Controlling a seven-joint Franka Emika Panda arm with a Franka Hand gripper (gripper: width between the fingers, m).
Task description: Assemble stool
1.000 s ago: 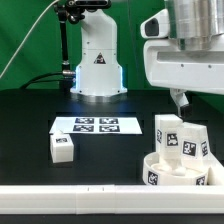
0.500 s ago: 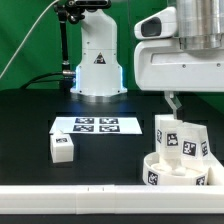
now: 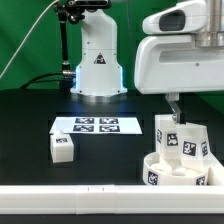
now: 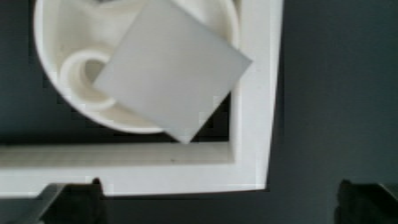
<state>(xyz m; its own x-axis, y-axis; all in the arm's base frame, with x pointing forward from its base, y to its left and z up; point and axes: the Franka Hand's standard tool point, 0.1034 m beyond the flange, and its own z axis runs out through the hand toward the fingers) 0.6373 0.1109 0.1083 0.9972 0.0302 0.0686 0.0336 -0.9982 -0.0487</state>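
Clock face is laid on the black table [image 3: 30, 120] as you see it in the exterior view: 12 = far side by the robot base [image 3: 97, 62], 3 = the exterior view's right.

The gripper [image 3: 173, 104] is released and holds nothing. In the wrist view you get both dark fingertips [image 4: 64, 198] well apart, with only table and rail between them. In the exterior view only one of them shows. It hangs just above the stool parts at 4 o'clock, apparently not touching them.

Stool parts:
- The seat disc [image 3: 172, 172] lies flat at 4-5 o'clock, near the rail.
- Two legs stand upright on it, side by side, tags facing you. The first leg [image 3: 167, 134] is on the 9 o'clock side, the second leg [image 3: 193, 143] on the 3 o'clock side. You can't tell whether they're fully seated in the holes.
- The third leg [image 3: 62, 148] lies loose on the table at 8 o'clock, well apart from the seat disc, with a tag on its top face.

The marker board [image 3: 97, 126] lies flat near centre, between the robot base and the rail, toward 1 o'clock from the third leg.

The white rail [image 3: 90, 191] runs along the 6 o'clock edge. The wrist view shows a corner of it, with the seat disc's rim and one open hole [image 4: 80, 72] inside that corner. A leg's blank face, blurred, sits tilted over the seat disc. You can't tell whether the disc touches the rail.
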